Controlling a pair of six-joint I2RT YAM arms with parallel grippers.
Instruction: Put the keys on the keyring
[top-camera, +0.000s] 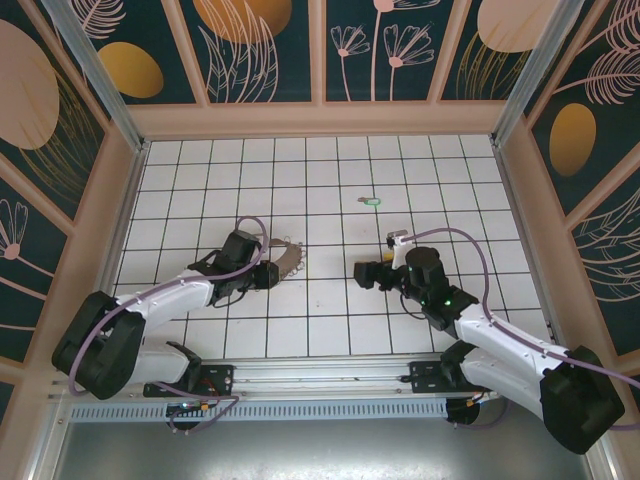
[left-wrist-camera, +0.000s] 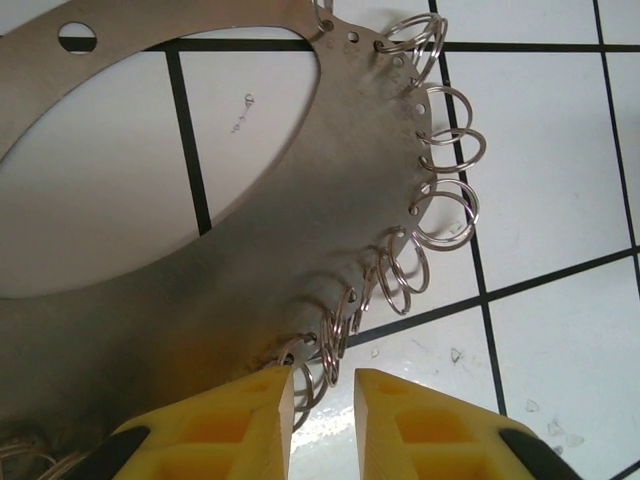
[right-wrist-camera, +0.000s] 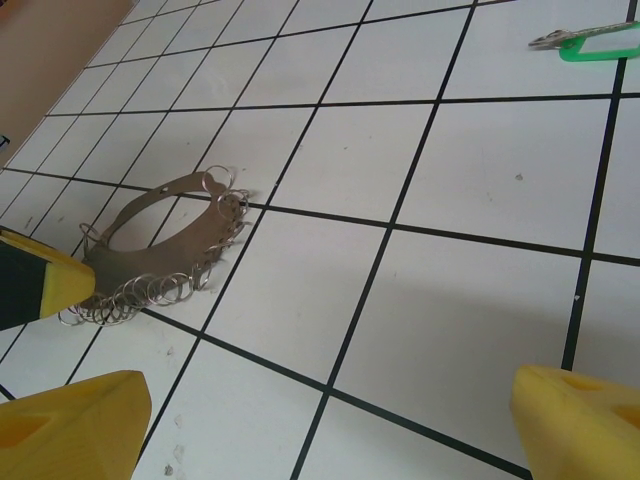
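Observation:
The keyring (top-camera: 285, 258) is a thin brown oval plate (left-wrist-camera: 200, 300) lying flat on the tiled floor, with a fringe of small silvery split rings (left-wrist-camera: 445, 205) along one edge. My left gripper (left-wrist-camera: 322, 385) is at the fringed edge, its yellow fingers only a narrow gap apart. One ring hangs in that gap by the left finger, and the right finger is clear of it. The key (top-camera: 371, 200), pale green with a silvery end, lies alone about two tiles further back (right-wrist-camera: 590, 42). My right gripper (right-wrist-camera: 330, 400) stands wide open over bare tiles, right of the keyring (right-wrist-camera: 160, 250).
Dark patterned walls (top-camera: 320, 118) in tan frames close in the white tiled floor at the back and on both sides. A yellow finger of the left gripper (right-wrist-camera: 50, 285) shows at the keyring's near end in the right wrist view. Bare tiles lie between the two grippers.

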